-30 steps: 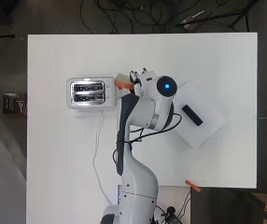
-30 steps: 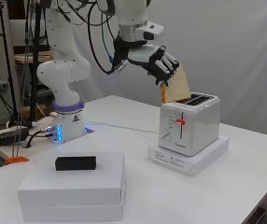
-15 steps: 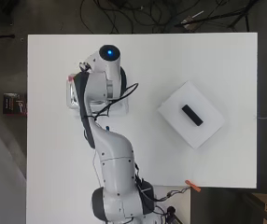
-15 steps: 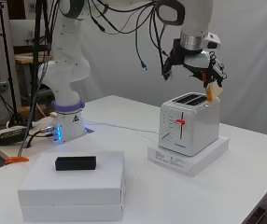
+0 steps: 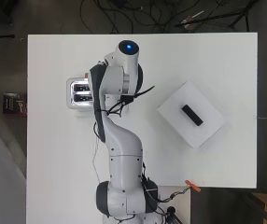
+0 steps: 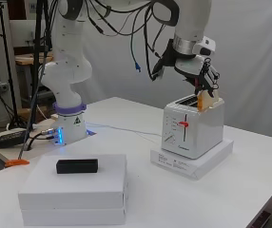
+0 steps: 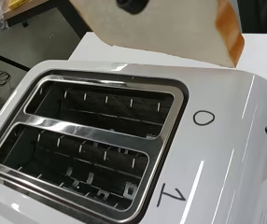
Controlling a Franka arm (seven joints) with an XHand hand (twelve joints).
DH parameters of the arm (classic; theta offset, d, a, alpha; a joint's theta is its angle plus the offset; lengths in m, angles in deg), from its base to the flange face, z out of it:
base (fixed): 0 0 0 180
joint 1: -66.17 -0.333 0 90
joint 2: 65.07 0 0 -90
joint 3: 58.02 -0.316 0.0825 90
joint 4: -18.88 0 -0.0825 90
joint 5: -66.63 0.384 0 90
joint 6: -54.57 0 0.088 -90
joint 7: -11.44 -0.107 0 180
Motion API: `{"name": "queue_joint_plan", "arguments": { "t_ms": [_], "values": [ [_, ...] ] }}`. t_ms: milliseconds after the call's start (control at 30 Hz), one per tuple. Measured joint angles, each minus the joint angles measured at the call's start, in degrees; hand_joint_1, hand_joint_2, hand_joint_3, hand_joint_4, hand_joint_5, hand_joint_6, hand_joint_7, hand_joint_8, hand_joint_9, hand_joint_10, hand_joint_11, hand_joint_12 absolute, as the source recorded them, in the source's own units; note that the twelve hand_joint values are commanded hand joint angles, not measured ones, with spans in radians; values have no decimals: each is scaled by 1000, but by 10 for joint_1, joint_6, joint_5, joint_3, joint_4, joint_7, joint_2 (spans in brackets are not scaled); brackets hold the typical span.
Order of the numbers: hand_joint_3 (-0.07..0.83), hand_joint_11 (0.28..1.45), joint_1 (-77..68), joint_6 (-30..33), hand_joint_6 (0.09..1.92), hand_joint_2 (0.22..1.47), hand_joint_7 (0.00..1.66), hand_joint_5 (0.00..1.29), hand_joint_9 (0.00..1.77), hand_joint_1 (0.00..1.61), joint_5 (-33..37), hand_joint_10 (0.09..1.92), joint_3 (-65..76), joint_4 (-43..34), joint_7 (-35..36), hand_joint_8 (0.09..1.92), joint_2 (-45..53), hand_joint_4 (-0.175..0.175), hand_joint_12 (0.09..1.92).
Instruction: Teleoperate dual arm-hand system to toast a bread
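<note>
While its fingers are curled round a pale slice of bread with a tan crust (image 6: 205, 100), the black and white hand (image 6: 198, 75) is held just above the far end of the white two-slot toaster (image 6: 193, 125). Both chrome-rimmed slots (image 7: 98, 135) are seen empty. The toaster is set on a flat white box (image 6: 193, 157); nearer left, a small black block (image 6: 77, 166) lies on stacked white boxes (image 6: 74, 195).
</note>
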Motion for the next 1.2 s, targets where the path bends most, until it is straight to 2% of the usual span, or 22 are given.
{"name": "queue_joint_plan", "arguments": {
  "t_ms": [167,333,400,633,833,1000,1067,1100,1200],
  "values": [
    [0,816,7,-30,1387,1234,940,589,1334,1205,40,136,12,-16,-3,1203,11,-175,187],
    [2,754,10,-50,1333,1235,927,598,1196,1206,60,499,11,-37,0,1256,22,-175,360],
    [1,743,8,-55,1325,1235,926,599,1171,1206,57,550,3,-47,-2,1261,25,-175,383],
    [0,708,6,-62,1381,1220,961,616,1147,1212,76,590,-16,-49,-12,1150,45,-173,476],
    [-2,728,7,-75,1419,1224,959,613,1170,1205,58,433,-14,-33,-3,1125,34,-159,301],
    [0,757,11,-81,1436,1230,948,599,1180,1202,54,388,-4,-43,7,1142,33,-163,220],
    [1,765,12,-81,1391,1201,899,578,1071,1301,52,920,-2,-39,10,1107,32,-171,193],
    [2,770,12,-78,1414,1215,902,571,1040,1271,52,889,-2,-32,12,1139,31,-174,175],
    [0,791,11,-70,1448,1245,910,562,1110,1207,50,505,-5,-14,15,1214,25,-175,116]
  ]
}}
